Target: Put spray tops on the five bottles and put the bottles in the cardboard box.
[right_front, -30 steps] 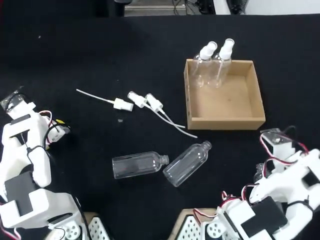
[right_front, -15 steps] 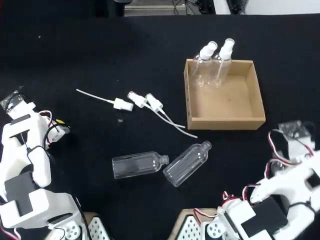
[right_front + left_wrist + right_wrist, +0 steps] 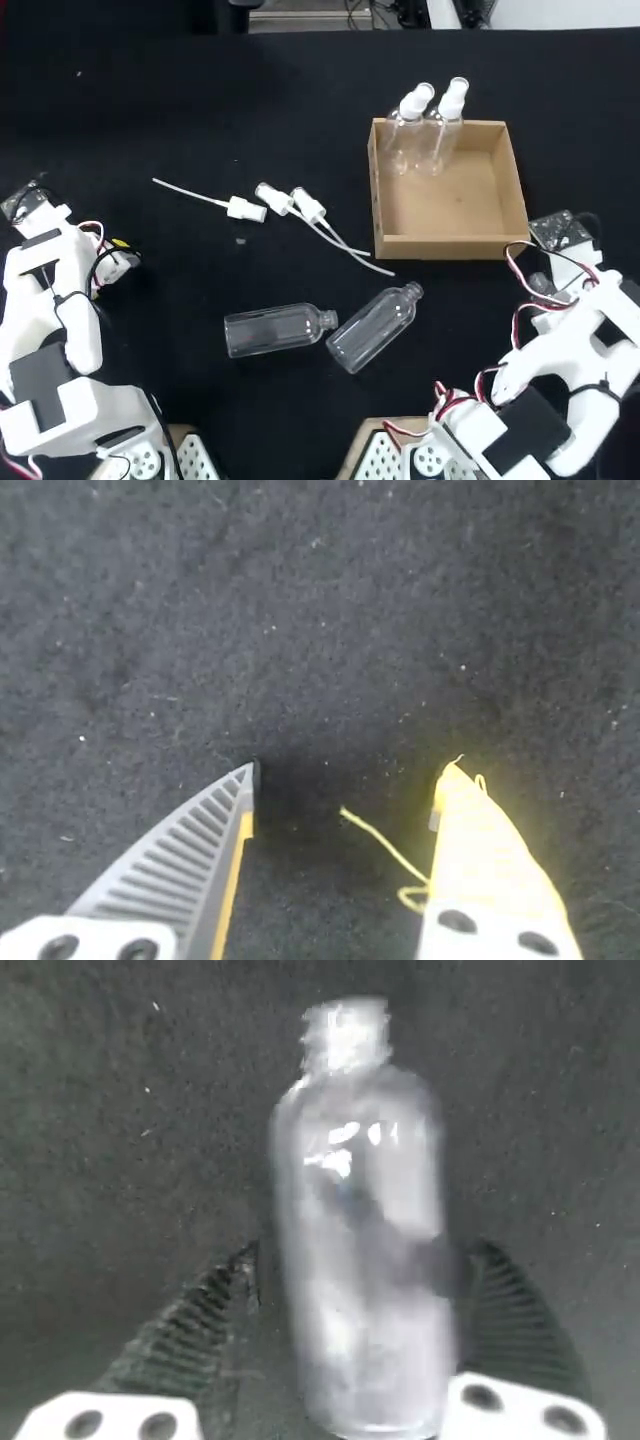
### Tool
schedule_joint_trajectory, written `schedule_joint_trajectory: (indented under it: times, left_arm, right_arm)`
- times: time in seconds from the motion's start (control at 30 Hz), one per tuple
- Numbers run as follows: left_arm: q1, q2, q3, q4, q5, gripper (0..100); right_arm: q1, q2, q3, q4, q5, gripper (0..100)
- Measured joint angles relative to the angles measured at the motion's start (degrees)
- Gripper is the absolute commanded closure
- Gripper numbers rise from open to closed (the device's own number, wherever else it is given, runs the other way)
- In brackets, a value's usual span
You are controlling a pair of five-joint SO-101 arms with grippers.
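My right pincer [image 3: 362, 1260] is spread around a blurred, capless bottle [image 3: 355, 1210], its base cut off; contact unclear. My left pincer [image 3: 345, 775] gapes above the black table [image 3: 300, 600]. The cardboard box [image 3: 515, 190] sits at the table's two o'clock, with two capped bottles [image 3: 405, 140] in its eleven o'clock corner.

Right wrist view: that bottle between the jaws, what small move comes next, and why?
Probably close the right gripper on the bottle: it lies between the open jaws, seemingly with a gap on each side, and its neck is bare, so it needs gripping before a spray top goes on.
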Motion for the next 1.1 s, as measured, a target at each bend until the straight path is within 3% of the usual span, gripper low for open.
schedule_joint_trajectory:
  times: [0.37,0.57,0.63,0.73,0.8,0.9,1.1]
  left_arm:
    - [0.00,0.00,0.00,0.00,0.00,72]
    - [0.00,0.00,0.00,0.00,0.00,72]
    - [0.00,0.00,0.00,0.00,0.00,72]
    - [0.00,0.00,0.00,0.00,0.00,72]
    - [0.00,0.00,0.00,0.00,0.00,72]
    - [0.00,0.00,0.00,0.00,0.00,72]
    - [0.00,0.00,0.00,0.00,0.00,72]
  right_arm:
    - [0.00,0.00,0.00,-0.18,0.00,68.0]
    - [-0.09,7.21,-0.09,-5.98,0.00,69.1]
    - [-0.09,9.85,-0.09,-6.15,0.00,76.6]
    - [-0.09,10.55,-1.58,-4.66,0.00,98.9]
    - [-0.09,10.55,-3.87,-3.69,0.00,95.3]
    - [-0.09,10.55,-4.84,-1.41,0.00,98.6]
    - [-0.18,9.49,-9.41,12.84,-2.02,98.8]
